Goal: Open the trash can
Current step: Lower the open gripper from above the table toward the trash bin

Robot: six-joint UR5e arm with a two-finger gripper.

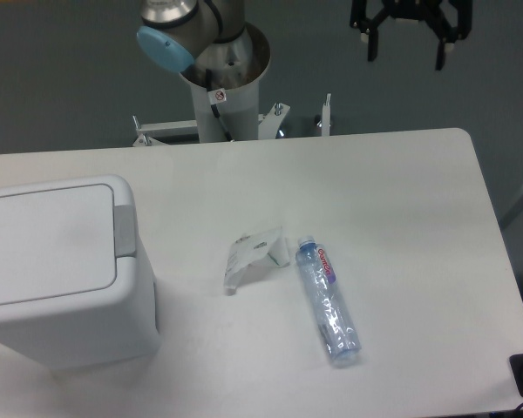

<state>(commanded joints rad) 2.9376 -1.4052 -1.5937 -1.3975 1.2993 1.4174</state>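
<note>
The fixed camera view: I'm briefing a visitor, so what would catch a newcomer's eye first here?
Probably the large white boxy plastic trash can at the table's left edge, its flat lid shut and grey push tab facing the middle. Next, the clear plastic bottle lying on its side beside a crumpled transparent wrapper. The black gripper hangs open, top right, beyond the table.

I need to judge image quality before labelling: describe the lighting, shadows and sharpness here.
Fixed camera: even, soft light, no harsh glare on the white table; the large white boxy plastic trash can casts a faint shadow to its right; the clear plastic bottle looks slightly soft; the black two-finger gripper is cropped at the top edge.
</note>
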